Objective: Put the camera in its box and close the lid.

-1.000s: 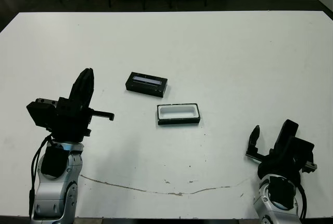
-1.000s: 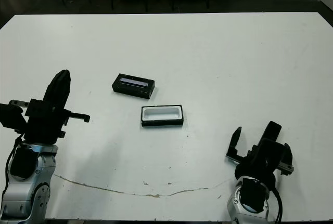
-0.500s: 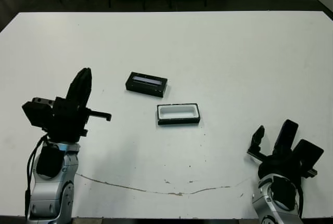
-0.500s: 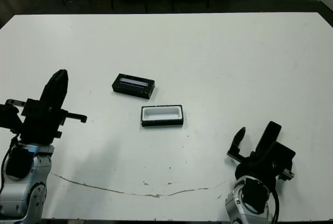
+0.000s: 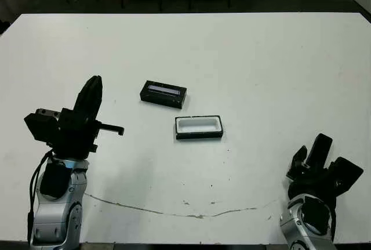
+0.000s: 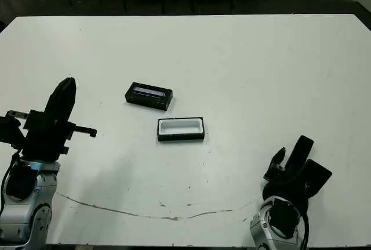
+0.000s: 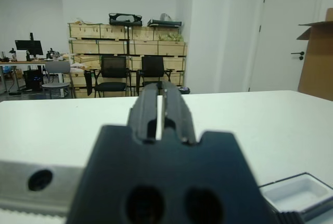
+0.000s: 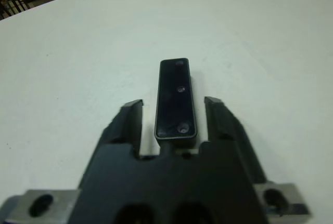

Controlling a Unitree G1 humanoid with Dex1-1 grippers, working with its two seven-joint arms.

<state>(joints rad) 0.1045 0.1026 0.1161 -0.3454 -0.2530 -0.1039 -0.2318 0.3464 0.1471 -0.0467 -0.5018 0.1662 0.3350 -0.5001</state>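
Right gripper [image 8: 174, 114], low at the near right corner of the white table [image 5: 278, 64], has its two black fingers [image 8: 130, 122] spread apart, and in its wrist view the camera [image 8: 176, 98] lies flat on the table in the gap between them, its near end reaching back toward the gripper's body; the fingers stand on either side of it and whether either one touches it cannot be told; in the head views the camera itself shows as a black bar between that gripper's fingers; left gripper [image 5: 93, 90] is raised above the left side of the table, well apart from everything on it, and its fingers [image 7: 177, 110] are pressed together with only a thin slit between them, holding nothing; the box [image 5: 199, 127] sits open near the middle of the table, a shallow black-walled tray whose white lining is bare, with nothing in it; a corner of it also shows at the edge of the left wrist view, equally unfilled; the lid [image 5: 163, 93] lies separately on the table, just beyond the box and a little toward the robot's left, near it but not touching, its pale strip facing up; the box lies well apart from the right gripper and the camera between its fingers.
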